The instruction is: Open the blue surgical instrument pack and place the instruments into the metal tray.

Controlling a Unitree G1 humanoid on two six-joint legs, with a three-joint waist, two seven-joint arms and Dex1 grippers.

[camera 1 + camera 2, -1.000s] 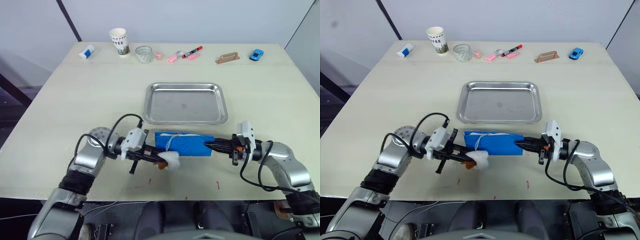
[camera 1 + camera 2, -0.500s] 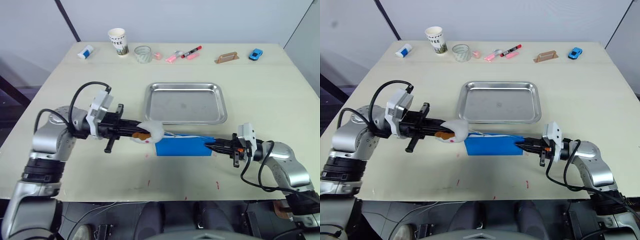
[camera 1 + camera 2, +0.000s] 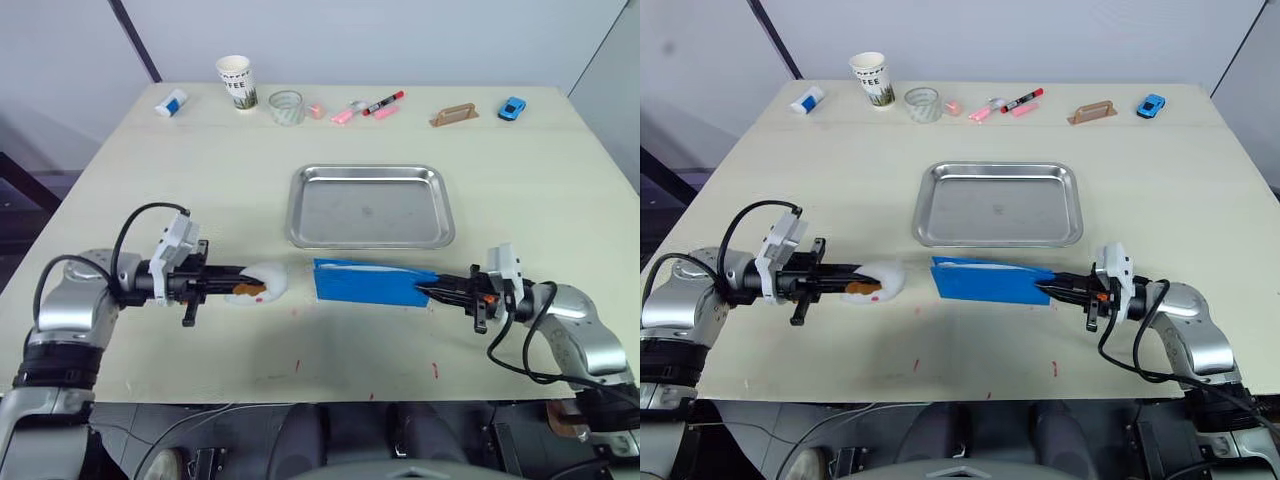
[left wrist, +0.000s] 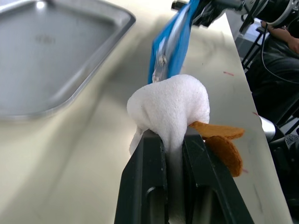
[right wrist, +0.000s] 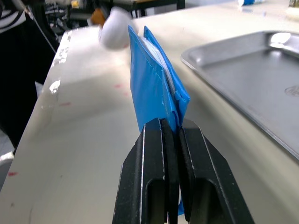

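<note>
Left hand (image 3: 243,288) drawn back leftward gripping white pom-pom (image 3: 262,282), right hand (image 3: 432,291) clamping blue pack (image 3: 372,284)

You've got two arms w/ silver-grey metal shells, rounded at the joints, black sections further up near the body. Each wrist carries a small white boxy camera mount on top. Black cables loop loose off both forearms, one big arc per side. Left gripper (image 3: 232,286): two long slim black fingers (image 4: 142,186), matte, flat-sided, w/ a shallow rectangular recess low on each. Right gripper (image 3: 432,290): same black fingers (image 5: 147,177), same recesses, plus a small orange/red detail by the wrist block.
</note>
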